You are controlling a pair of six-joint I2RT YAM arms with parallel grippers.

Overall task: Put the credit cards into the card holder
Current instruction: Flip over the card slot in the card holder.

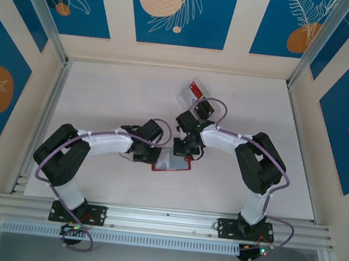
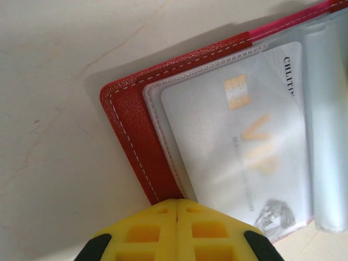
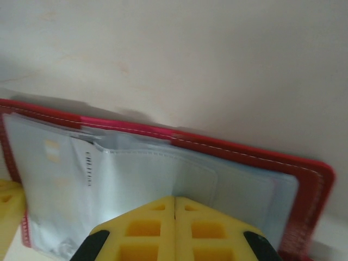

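With fingers closed tight on nothing visible, the left gripper (image 2: 178,204) and right gripper (image 3: 174,201) should pin the card holder (image 2: 136,144) just ahead flat — evenly, without sliding it.

My yellow jaws are pressed together at the bottom of my view, with no gap along the seam. Their tips meet the near edge of the red stitched folding card holder (image 2: 136,138), which lies open on the pale surface (image 2: 54,136). White stitching runs round its rounded corner. Inside, frosted clear plastic sleeves (image 2: 326,136) cover a pale rectangular credit card (image 2: 244,163) with a gold chip (image 2: 236,91), faint gold letters and black print at one edge. I cannot tell whether I am pinching the holder's edge or only touching it.
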